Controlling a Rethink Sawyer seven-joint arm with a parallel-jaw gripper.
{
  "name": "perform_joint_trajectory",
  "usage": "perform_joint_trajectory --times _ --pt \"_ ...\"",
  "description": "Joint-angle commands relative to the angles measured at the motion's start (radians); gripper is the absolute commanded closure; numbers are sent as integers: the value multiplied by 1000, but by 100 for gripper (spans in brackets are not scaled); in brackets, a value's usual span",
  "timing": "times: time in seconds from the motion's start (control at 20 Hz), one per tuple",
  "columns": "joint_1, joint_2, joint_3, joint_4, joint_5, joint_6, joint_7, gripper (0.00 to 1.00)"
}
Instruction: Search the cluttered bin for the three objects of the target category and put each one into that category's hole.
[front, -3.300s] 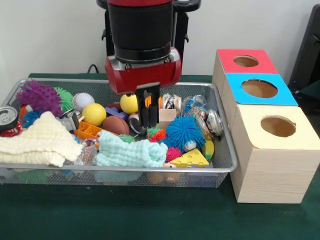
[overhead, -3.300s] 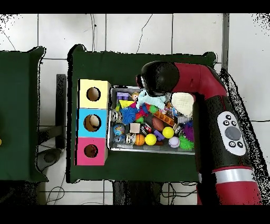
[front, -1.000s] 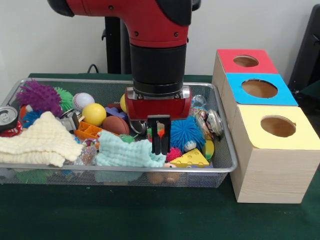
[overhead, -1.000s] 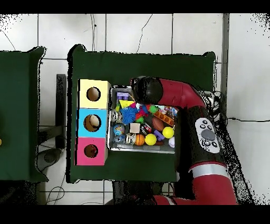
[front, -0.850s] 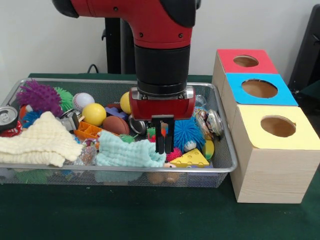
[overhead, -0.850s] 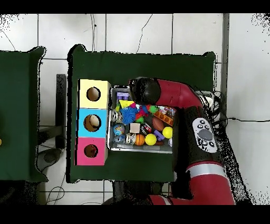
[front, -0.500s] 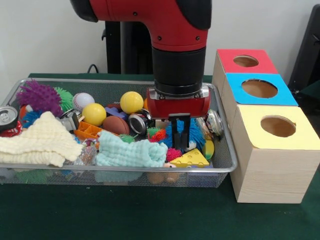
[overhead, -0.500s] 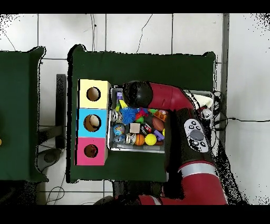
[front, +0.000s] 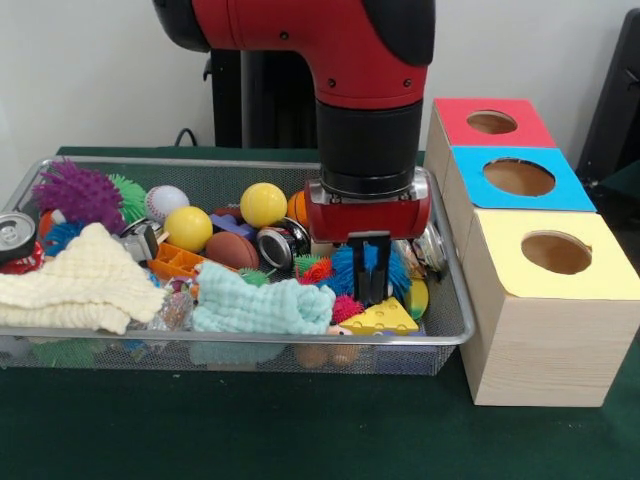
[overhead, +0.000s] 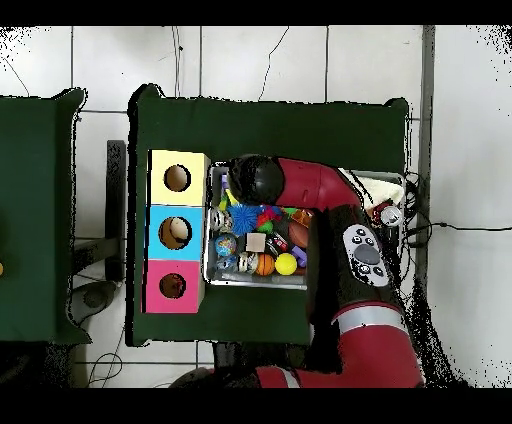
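The cluttered bin (front: 250, 335), a silver wire mesh basket, holds several toys, balls and cloths. My gripper (front: 371, 298) hangs at the bin's right end, low among the objects. Its fingers (front: 360, 270) stand a little apart in front of a blue spiky ball (front: 340, 265), just above a yellow cheese wedge (front: 385, 320). Nothing is held. To the right stand three wooden boxes with round holes: red top (front: 455, 115), blue top (front: 480, 190), yellow top (front: 510, 270). In the overhead view the arm (overhead: 255, 180) hides the gripper and much of the bin (overhead: 255, 283).
In the bin lie a mint cloth (front: 255, 305), a cream cloth (front: 85, 275), two yellow balls (front: 263, 203) (front: 188, 227), a brown football (front: 232, 250), a baseball (front: 165, 200) and a purple spiky ball (front: 78, 193). The yellow box stands right beside the bin's right wall.
My gripper has moved from the bin's middle to its right end, toward the boxes, and now sits in front of the blue spiky ball. The yellow ball at the back has come fully into sight.
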Motion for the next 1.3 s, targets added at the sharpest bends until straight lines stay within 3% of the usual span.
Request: perform_joint_trajectory --times 0.05,0.4,0.75,1.3 --pt "-33 83 -13 47 27 -61 203 100" --pt "-29 122 -22 10 26 -76 179 100" --pt "13 117 -56 -38 -2 21 125 100" --pt "28 130 -48 -57 -24 78 46 100"
